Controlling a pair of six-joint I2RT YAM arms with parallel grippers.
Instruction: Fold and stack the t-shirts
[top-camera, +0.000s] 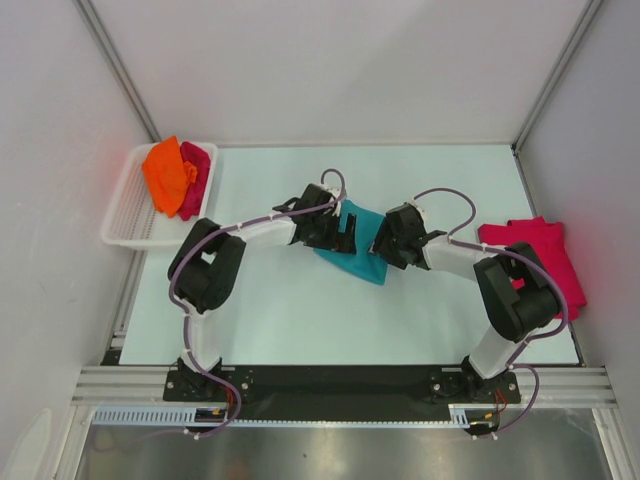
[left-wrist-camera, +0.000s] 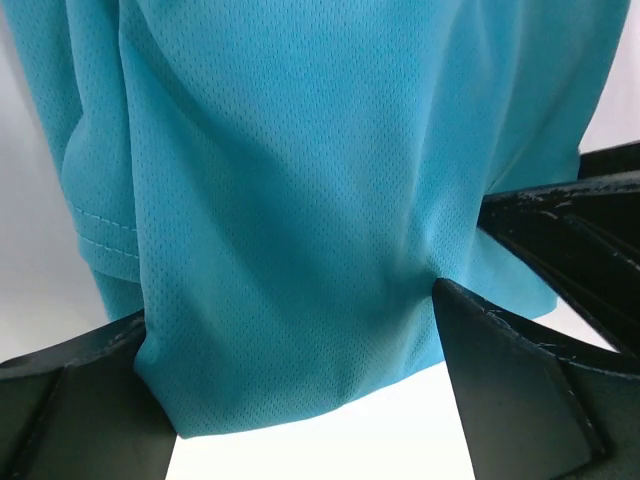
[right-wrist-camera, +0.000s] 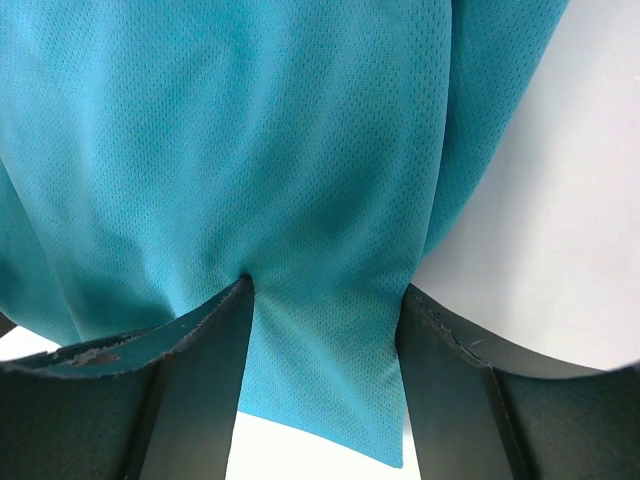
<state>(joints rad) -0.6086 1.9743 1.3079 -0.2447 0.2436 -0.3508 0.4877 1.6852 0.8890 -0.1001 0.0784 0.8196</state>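
A teal t-shirt (top-camera: 360, 258) lies bunched at the middle of the table, and both grippers are down on it. My left gripper (top-camera: 343, 236) is at its left edge and my right gripper (top-camera: 388, 246) at its right edge. In the left wrist view the left gripper (left-wrist-camera: 290, 305) is open, jaws wide apart, with the teal cloth (left-wrist-camera: 300, 180) lying between them. The right gripper (right-wrist-camera: 325, 288) is open too, with a flap of teal cloth (right-wrist-camera: 320, 370) between its fingers. A crimson-pink t-shirt (top-camera: 540, 250) lies flat at the right. An orange t-shirt (top-camera: 166, 175) and another crimson-pink one (top-camera: 197, 180) sit in the basket.
The white slatted basket (top-camera: 125, 225) stands at the table's far left edge. Grey walls and metal frame posts (top-camera: 120, 70) close in the table at the back and sides. The right arm's elbow (top-camera: 515, 290) hangs over the crimson-pink shirt.
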